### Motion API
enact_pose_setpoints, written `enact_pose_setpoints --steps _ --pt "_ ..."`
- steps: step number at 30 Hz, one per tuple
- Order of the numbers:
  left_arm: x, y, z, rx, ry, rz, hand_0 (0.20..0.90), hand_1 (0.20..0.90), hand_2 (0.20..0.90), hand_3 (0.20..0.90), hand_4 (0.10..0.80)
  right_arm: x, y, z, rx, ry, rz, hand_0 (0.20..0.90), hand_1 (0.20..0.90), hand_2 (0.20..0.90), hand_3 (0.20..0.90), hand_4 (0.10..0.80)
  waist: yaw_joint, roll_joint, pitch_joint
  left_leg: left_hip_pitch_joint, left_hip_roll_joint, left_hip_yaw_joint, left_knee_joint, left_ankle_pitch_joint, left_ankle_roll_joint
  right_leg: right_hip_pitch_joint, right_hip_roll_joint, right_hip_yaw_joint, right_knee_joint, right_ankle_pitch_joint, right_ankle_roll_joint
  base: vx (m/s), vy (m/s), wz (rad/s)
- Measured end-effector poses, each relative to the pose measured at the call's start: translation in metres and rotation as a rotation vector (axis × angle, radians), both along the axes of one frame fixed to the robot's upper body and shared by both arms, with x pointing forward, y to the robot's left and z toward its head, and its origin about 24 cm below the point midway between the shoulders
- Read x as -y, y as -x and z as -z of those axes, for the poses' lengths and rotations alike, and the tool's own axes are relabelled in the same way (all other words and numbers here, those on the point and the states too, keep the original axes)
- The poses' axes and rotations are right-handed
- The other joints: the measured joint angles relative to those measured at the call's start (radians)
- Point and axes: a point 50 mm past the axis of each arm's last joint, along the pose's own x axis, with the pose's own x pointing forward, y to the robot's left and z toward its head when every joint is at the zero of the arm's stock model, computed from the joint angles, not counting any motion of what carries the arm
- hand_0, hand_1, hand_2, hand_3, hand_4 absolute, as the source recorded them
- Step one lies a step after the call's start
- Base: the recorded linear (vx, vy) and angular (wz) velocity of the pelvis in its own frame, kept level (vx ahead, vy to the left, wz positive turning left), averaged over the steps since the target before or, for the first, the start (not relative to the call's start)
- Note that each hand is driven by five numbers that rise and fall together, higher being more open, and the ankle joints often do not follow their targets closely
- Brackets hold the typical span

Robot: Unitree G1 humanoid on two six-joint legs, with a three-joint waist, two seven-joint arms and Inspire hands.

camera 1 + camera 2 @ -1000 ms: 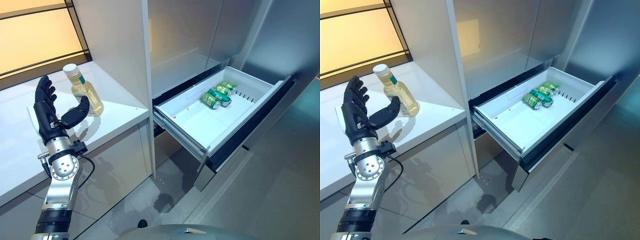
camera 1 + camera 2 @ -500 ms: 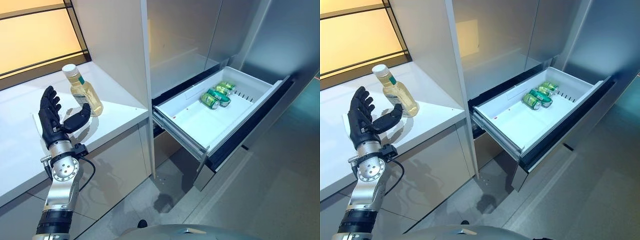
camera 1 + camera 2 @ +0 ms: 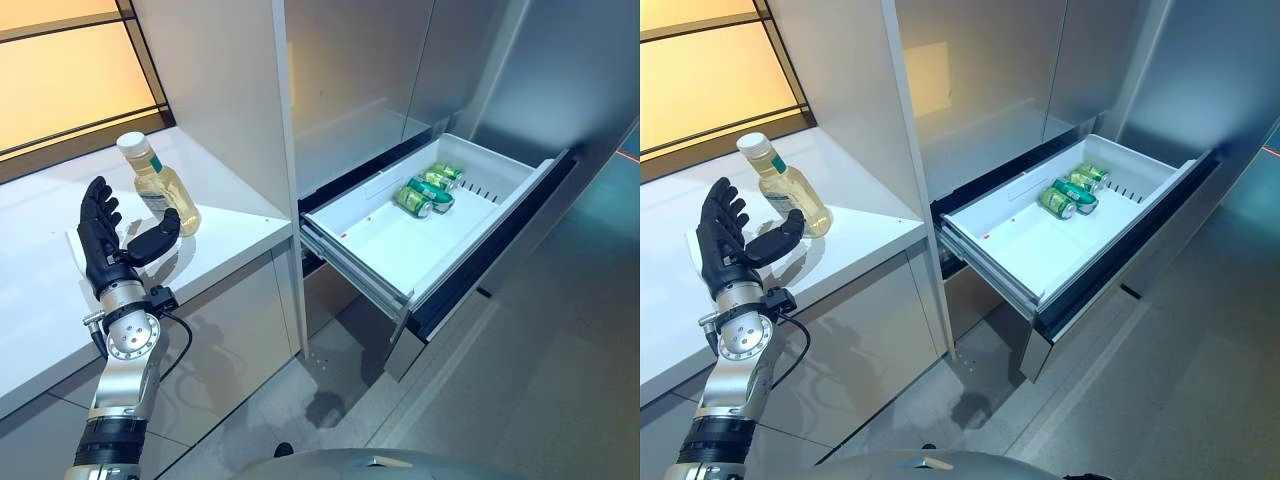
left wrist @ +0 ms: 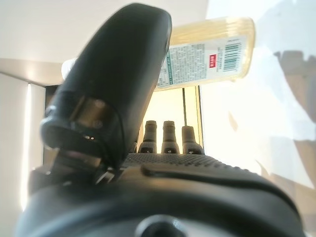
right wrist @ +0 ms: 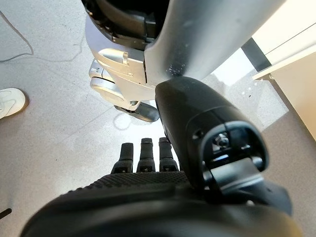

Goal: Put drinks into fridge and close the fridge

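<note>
At the left of the frame, the left robot hand is spread open, thumb just beside the upright clear plastic bottle of yellow drink on the white worktop. The bottle stands up and to the right of the palm.

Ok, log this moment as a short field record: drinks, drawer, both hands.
bottle: one bottle of pale yellow drink with a white cap, standing upright on the white counter
cans: green cans lying on their sides at the far end of the drawer
fridge drawer: white drawer, pulled out and open
left hand: left hand open, beside the bottle, not gripping it
right hand: right hand hanging low over the floor, fingers straight, holding nothing
task state: bottle not yet in the fridge
</note>
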Motion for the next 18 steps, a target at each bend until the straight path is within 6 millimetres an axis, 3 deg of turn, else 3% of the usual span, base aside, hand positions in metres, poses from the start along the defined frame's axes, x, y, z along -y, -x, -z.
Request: enact_pose_setpoints --steps 18 --pt "0.0 -0.012 -0.004 0.033 0.093 -0.012 0.9 0.9 0.9 0.9 0.8 -0.002 -0.001 0.0 0.0 -0.003 -0.013 0.9 0.9 0.9 0.9 0.8 -0.04 0.0 -0.018 0.016 0.002 0.017 0.0 -0.004 0.001 0.009 -0.005 0.016 0.0 0.0 0.0 0.004 0.0 -0.01"
